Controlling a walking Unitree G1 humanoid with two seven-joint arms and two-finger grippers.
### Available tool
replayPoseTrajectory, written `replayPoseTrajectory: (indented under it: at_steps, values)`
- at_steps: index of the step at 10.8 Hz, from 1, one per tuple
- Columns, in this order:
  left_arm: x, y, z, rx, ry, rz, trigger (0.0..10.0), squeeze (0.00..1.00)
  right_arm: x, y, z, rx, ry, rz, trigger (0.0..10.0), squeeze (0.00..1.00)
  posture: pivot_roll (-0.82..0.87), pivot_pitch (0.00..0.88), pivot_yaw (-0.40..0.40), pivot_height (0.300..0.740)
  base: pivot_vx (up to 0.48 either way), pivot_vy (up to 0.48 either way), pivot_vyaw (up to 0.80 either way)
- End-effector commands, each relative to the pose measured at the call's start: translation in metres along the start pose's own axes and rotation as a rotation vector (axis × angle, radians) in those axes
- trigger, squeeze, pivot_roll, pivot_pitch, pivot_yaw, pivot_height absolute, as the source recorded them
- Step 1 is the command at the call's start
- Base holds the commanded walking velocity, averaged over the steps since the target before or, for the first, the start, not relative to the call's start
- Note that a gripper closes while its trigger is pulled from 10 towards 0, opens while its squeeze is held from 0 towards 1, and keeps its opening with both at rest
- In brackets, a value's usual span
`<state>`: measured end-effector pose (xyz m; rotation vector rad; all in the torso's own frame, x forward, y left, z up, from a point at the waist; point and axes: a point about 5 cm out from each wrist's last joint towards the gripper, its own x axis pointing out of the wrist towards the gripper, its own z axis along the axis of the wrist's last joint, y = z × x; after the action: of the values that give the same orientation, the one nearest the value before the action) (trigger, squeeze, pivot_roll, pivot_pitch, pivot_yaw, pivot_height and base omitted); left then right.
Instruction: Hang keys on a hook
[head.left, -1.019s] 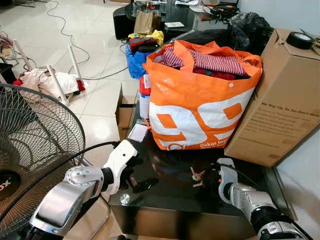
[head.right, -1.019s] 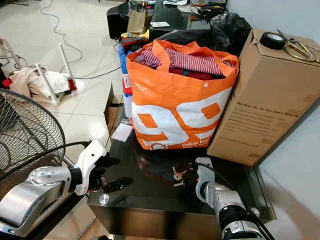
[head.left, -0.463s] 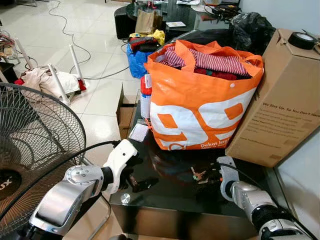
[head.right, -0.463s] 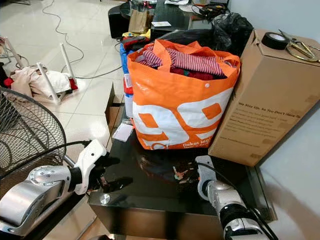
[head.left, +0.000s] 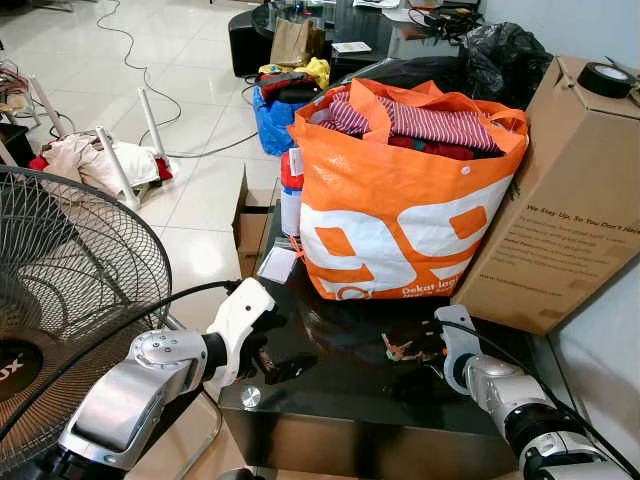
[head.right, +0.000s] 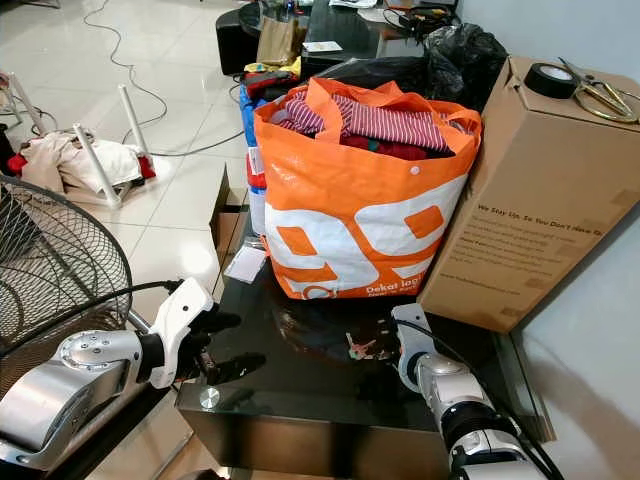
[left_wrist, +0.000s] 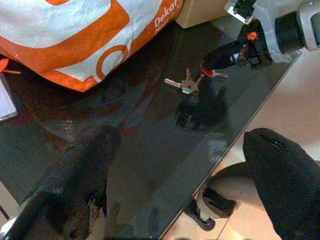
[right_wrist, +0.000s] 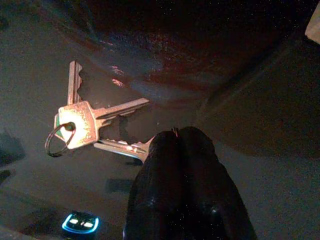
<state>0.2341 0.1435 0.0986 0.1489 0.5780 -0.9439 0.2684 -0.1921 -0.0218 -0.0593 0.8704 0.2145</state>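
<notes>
A small bunch of keys (head.left: 395, 349) on a ring lies flat on the black glass table (head.left: 340, 405), in front of the orange bag. My right gripper (head.left: 430, 353) is down at the table just right of the keys. Its fingers (right_wrist: 176, 150) are shut together, and their tips cover the head of one key (right_wrist: 122, 146); the other keys (right_wrist: 85, 124) lie free beside them. My left gripper (left_wrist: 185, 175) hovers open over the table's left front corner, well apart from the keys (left_wrist: 186, 85).
A full orange shopping bag (head.left: 400, 200) stands behind the keys, with a cardboard box (head.left: 560, 200) to its right carrying a tape roll (head.left: 605, 76). A standing fan (head.left: 60, 290) is close on the left. Cables, clothes and bags lie on the tiled floor beyond.
The right wrist has shifted slightly to the right, the fingertips staying by the keys. The keys and the left arm have stayed where they were.
</notes>
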Motion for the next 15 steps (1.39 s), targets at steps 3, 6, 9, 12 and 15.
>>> replayPoseTrajectory:
  at_steps: [3, 6, 9, 12, 15]
  values:
    - [0.0, 0.002, 0.001, 0.024, 0.011, -0.003, 10.0, 0.0, -0.002, -0.003, 0.004, -0.003, -0.013, -0.017, 0.0, 0.0, -0.01, 0.0, -0.044, 0.74, 0.0, 0.0, 0.0]
    - [-0.001, 0.004, 0.002, 0.04, -0.001, 0.016, 10.0, 0.0, -0.01, -0.009, 0.009, 0.046, -0.069, -0.003, 0.0, 0.0, 0.0, 0.0, -0.05, 0.74, 0.0, 0.0, 0.0]
    - [-0.008, 0.015, 0.015, 0.102, -0.127, 0.165, 10.0, 0.0, -0.039, -0.018, 0.016, 0.084, -0.242, 0.042, 0.0, 0.0, 0.02, 0.0, -0.053, 0.74, 0.0, 0.0, 0.0]
    - [-0.024, 0.024, 0.049, 0.162, -0.355, 0.535, 10.0, 0.0, -0.115, 0.006, 0.063, 0.196, -0.694, 0.109, 0.0, 0.0, 0.02, 0.0, -0.025, 0.74, 0.0, 0.0, 0.0]
    - [-0.025, 0.029, 0.061, 0.156, -0.419, 0.647, 10.0, 0.0, -0.138, 0.018, 0.093, 0.283, -0.878, -0.02, 5.5, 0.0, 0.0, 0.0, 0.003, 0.74, 0.0, 0.0, 0.0]
